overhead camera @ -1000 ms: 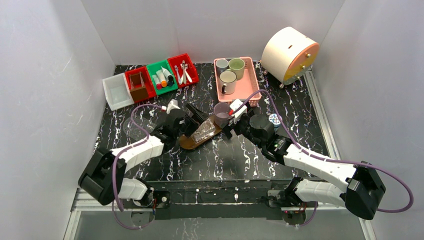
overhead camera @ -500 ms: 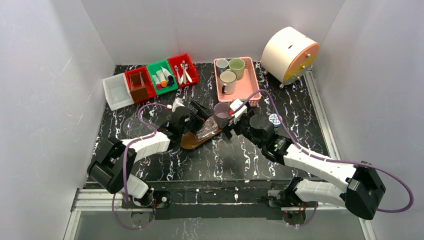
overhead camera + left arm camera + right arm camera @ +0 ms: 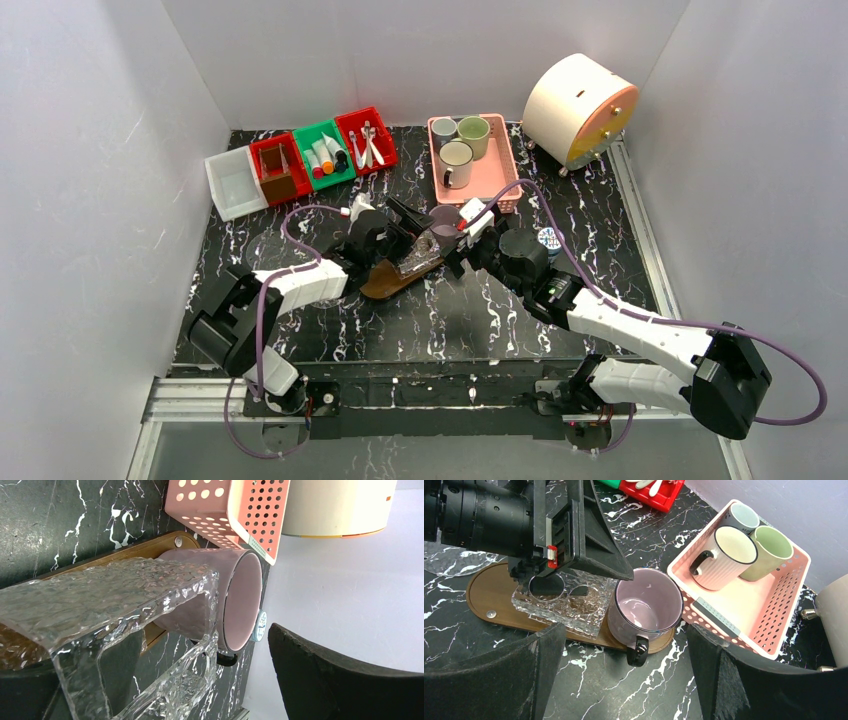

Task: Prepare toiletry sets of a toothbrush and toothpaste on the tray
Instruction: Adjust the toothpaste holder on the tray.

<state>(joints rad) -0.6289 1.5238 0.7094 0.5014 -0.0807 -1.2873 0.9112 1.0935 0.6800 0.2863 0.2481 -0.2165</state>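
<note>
Tray [image 3: 489,599] | pink mug [image 3: 646,605], clear holder [image 3: 574,609] on it | left hand [image 3: 412,230], right hand [image 3: 624,680] spread

Three plain white walls [image 3: 420,50] close the space at the back and at both sides. The table [image 3: 450,320] has a black top with white marble veins. A grey metal rail [image 3: 632,215] runs along its right edge. The light is even, and shadows are soft.

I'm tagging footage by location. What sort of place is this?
Probably a robotics lab test cell: plain white walls box in a black marbled table, with supplies sorted in coloured bins.
</note>
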